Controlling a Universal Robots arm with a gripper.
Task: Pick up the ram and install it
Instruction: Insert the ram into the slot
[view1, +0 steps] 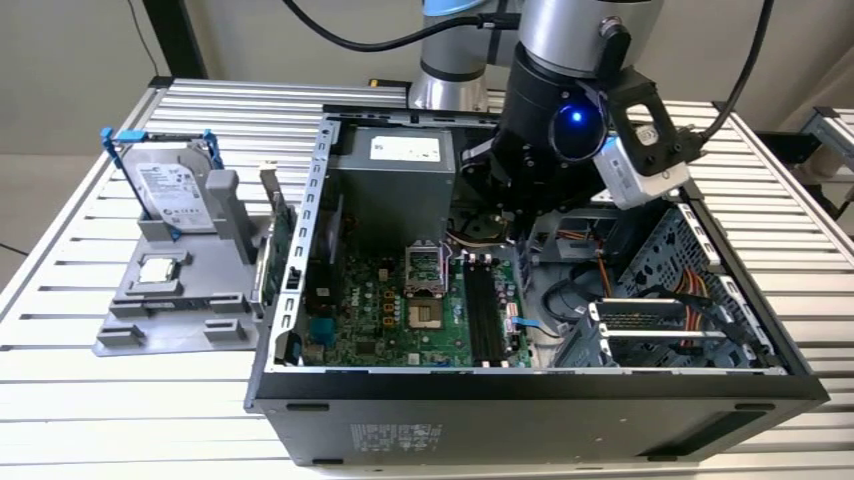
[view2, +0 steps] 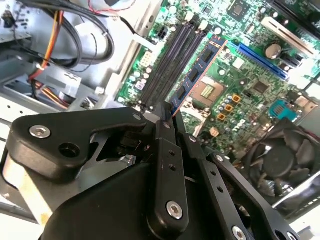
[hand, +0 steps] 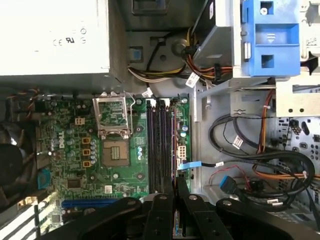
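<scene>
My gripper (view1: 502, 228) hangs inside the open computer case (view1: 534, 385), above the far end of the black memory slots (view1: 483, 312) on the green motherboard (view1: 387, 310). It is shut on the ram (view2: 200, 67), a thin blue stick with dark chips that juts out from between the fingers (view2: 167, 150) in the second wrist view. In the first wrist view the ram (hand: 174, 150) shows edge-on, lined up along the memory slots (hand: 160, 145) and over the one nearest the drive bays. The gripper (hand: 175, 192) holds it at one end. Whether the ram touches a slot I cannot tell.
A grey fixture (view1: 180, 320) at the exterior view's left holds a silver hard drive in a blue frame (view1: 174, 185), a small chip (view1: 158, 270) and a green card (view1: 278, 250). Inside the case are the power supply (view1: 394, 190), cable bundles (hand: 250, 165) and a fan (view2: 285, 160).
</scene>
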